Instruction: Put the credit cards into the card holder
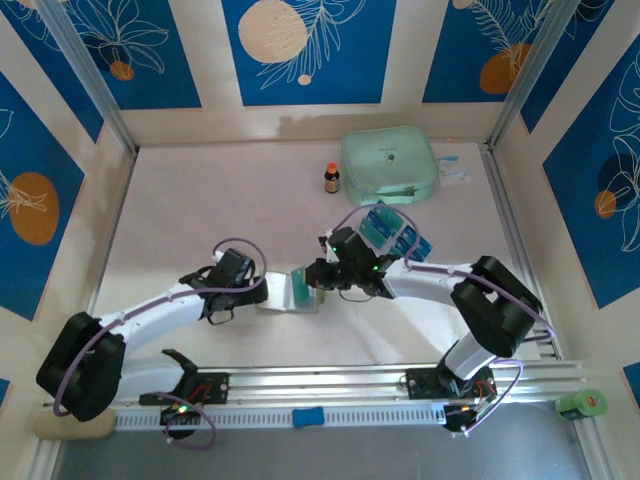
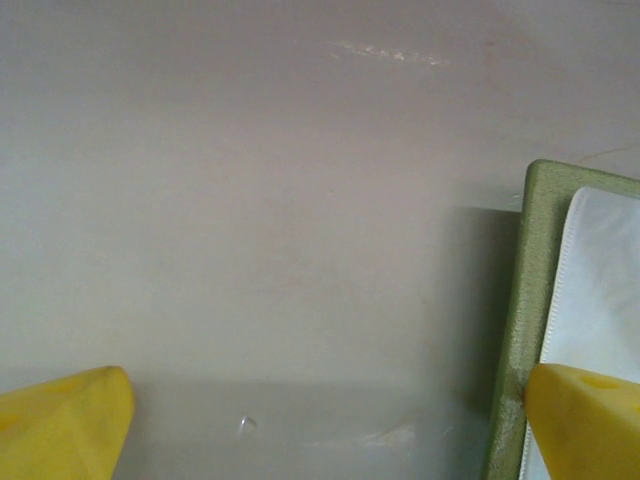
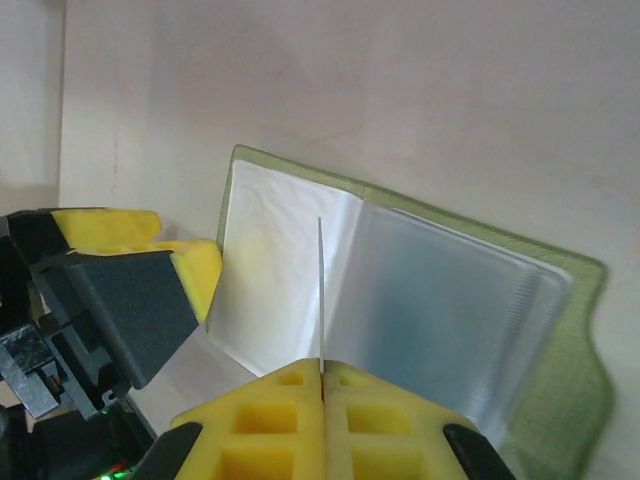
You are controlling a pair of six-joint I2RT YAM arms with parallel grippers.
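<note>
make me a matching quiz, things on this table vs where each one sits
Things:
1 olive-green folding card holder
2 mint-green zip case
3 small brown bottle with orange cap
4 flat teal-blue credit cards

Places:
a just left of the zip case
b lying open, nearest of the four
c farthest back, right of the bottle
d on the near side of the zip case

Pairs: 1-b, 2-c, 3-a, 4-d

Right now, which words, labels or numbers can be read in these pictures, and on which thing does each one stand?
No text can be read.
On the mint-green zip case: a small dark mark, too small to read.
On the brown bottle: a label, too small to read.
On the credit cards: pale print, blurred.
On the card holder: no text.
</note>
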